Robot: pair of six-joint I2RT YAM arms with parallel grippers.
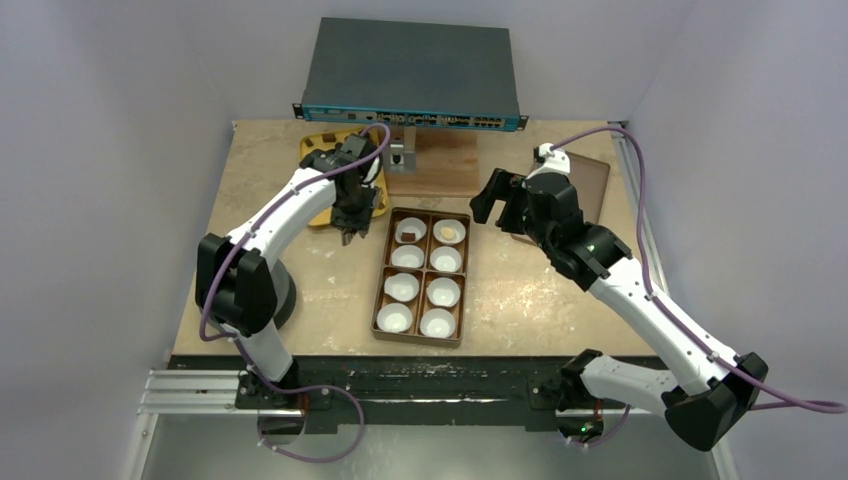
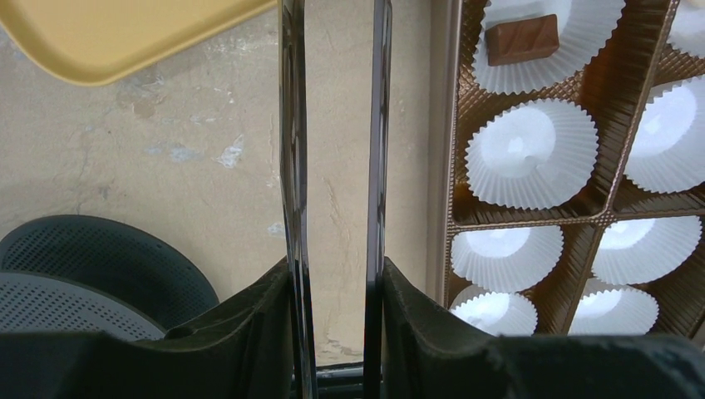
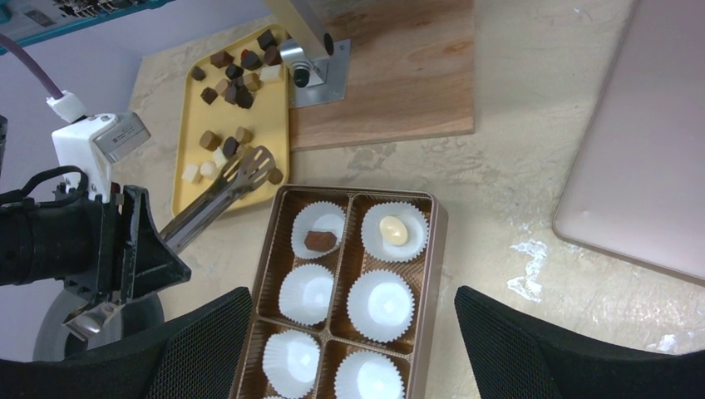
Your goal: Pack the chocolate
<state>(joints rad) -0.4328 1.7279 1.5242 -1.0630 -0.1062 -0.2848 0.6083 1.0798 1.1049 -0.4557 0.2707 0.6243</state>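
Several chocolate pieces (image 3: pixel 237 83), dark, tan and pale, lie on a yellow tray (image 3: pixel 187 170). The brown box (image 3: pixel 436 241) holds white paper cups; one dark chocolate (image 3: pixel 319 241) and one pale chocolate (image 3: pixel 393 230) sit in its two far cups. My left gripper (image 2: pixel 335 270) is shut on metal tongs (image 3: pixel 224 195), whose blades (image 2: pixel 293 166) stand slightly apart with nothing showing between them. The tongs' tips reach the tray's near edge, left of the box. My right gripper (image 3: pixel 352 303) hangs open right of the box, holding nothing.
A flat pinkish-brown lid (image 3: pixel 640 166) lies right of the box. Behind the box sits a wooden board (image 3: pixel 399 75) with a metal bracket (image 3: pixel 308 58), and a network switch (image 1: pixel 410 75) stands at the back. The left arm's base (image 2: pixel 91 266) is at the table's front edge.
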